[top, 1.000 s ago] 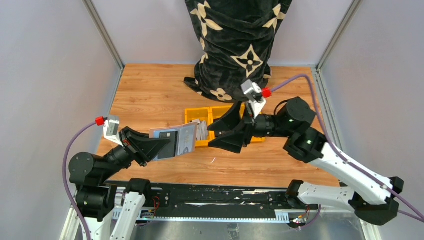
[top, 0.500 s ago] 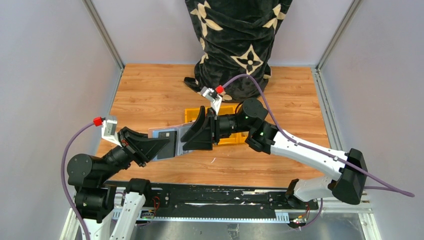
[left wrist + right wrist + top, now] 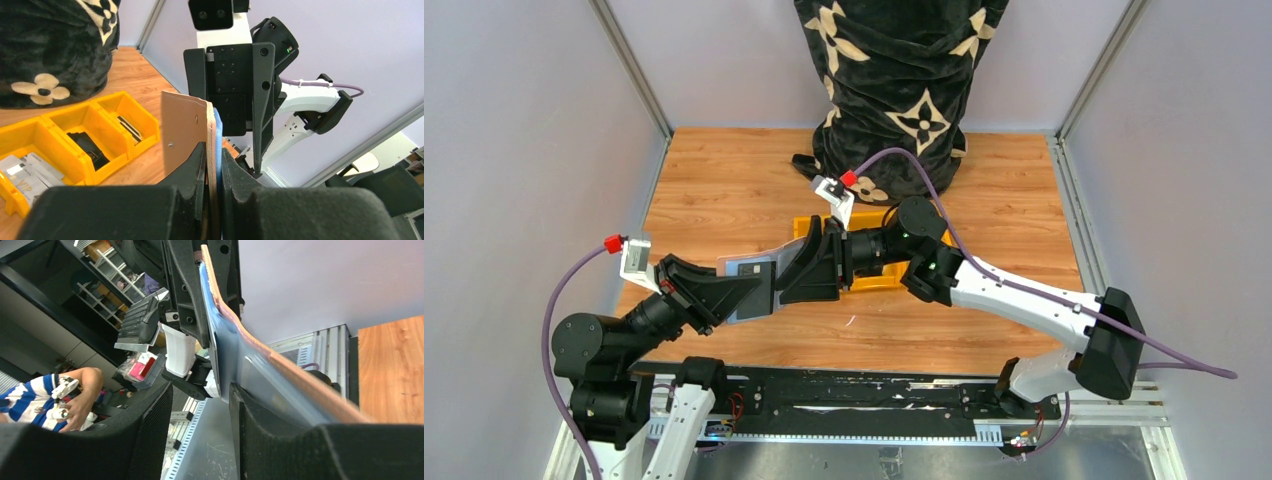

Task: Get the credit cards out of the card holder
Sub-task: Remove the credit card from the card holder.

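My left gripper (image 3: 746,292) is shut on the taupe-brown card holder (image 3: 759,283) and holds it on edge above the table's front. In the left wrist view (image 3: 214,156) the holder (image 3: 184,127) stands upright between the pads, with the blue edge of a credit card (image 3: 217,131) along its right face. My right gripper (image 3: 798,272) is open at the holder's free end. In the right wrist view (image 3: 200,415) the blue-grey card face (image 3: 235,347) and brown holder edge (image 3: 300,382) run along the far side of one finger (image 3: 265,435). The holder's free end reaches into the gap between the fingers.
A yellow three-compartment tray (image 3: 876,281) lies behind the grippers. In the left wrist view the tray (image 3: 107,102) holds silvery cards (image 3: 22,172), a black item (image 3: 87,146) and more cards (image 3: 129,129). A black flowered cloth bag (image 3: 894,90) stands at the back.
The right arm has swung left from over the tray to the holder's free end. The left arm has drawn slightly left, still holding the holder.
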`<move>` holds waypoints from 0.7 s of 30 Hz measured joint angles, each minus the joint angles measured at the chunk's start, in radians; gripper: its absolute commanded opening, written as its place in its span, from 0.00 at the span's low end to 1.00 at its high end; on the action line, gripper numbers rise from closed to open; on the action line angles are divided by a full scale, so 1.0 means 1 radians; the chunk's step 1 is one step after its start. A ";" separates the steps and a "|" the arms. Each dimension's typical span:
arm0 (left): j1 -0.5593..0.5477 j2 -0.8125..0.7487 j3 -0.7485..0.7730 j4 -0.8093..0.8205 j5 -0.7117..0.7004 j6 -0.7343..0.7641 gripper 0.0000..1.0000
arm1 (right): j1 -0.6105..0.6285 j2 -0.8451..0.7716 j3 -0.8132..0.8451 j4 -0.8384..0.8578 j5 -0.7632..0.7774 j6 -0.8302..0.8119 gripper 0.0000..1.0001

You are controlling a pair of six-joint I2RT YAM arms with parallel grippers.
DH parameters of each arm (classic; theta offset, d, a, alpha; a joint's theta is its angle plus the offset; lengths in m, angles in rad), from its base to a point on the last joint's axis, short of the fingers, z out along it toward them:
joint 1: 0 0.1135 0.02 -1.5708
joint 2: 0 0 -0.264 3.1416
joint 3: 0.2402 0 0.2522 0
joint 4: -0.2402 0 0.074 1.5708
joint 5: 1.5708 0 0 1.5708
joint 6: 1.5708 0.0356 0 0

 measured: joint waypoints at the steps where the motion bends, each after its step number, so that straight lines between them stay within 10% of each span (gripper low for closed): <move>1: 0.000 0.000 0.000 0.001 -0.001 -0.001 0.00 | 0.005 0.012 0.008 0.014 -0.004 0.010 0.46; 21: 0.000 0.000 0.005 0.033 0.001 -0.024 0.15 | 0.021 0.106 0.018 0.212 -0.023 0.172 0.00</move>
